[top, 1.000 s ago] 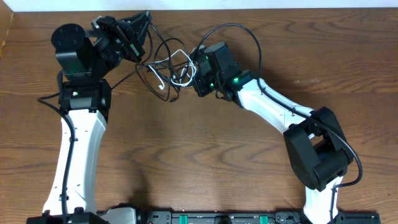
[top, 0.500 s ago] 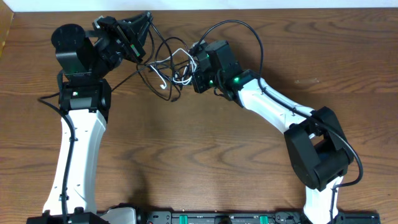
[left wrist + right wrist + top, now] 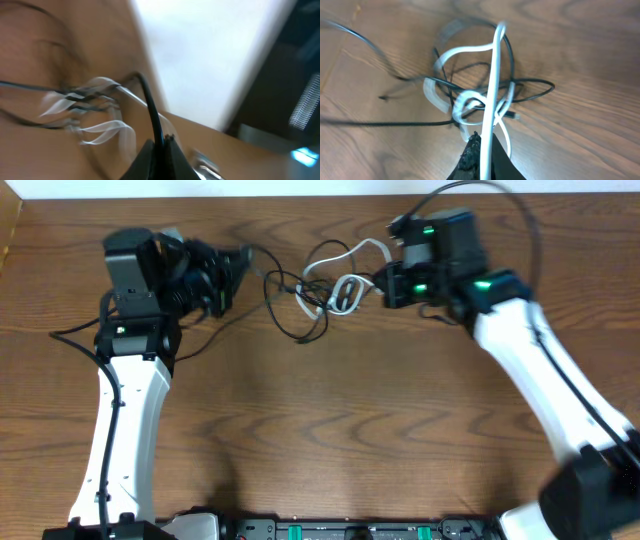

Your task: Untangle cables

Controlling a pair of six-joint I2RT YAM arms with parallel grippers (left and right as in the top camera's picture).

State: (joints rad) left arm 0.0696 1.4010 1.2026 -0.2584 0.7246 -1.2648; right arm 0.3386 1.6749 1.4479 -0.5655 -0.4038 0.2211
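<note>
Right wrist view, nearest first: right gripper (image 3: pixel 480 150) has its fingers pressed together, pinching the white cable (image 3: pixel 494 75), which runs taut and straight up from the tips. Just past the tips the same cable coils into a small knot of loops hanging above the table (image 3: pixel 590 125). The black cables (image 3: pixel 535 90) thread through that knot and swing out in wider loops to either side. One thin black strand trails toward the left edge, blurred. Left wrist view: left gripper (image 3: pixel 161 146) is also closed, its tips clamped on a single black cable (image 3: pixel 149 102) that rises from them and bends left into the tangle. Beyond it are pale white loops and dark strands, all smeared; cannot tell which crosses over which. The other arm, white, stands farther back. From overhead: the two grippers sit well apart at the far side of the table, the left one pointing right and the right one pointing left, with the tangle between them. White coils bunch just beside the right gripper. Black loops spread toward the middle, and one line stretches left to the left gripper. The bundle lies nearer the right gripper than the left.
</note>
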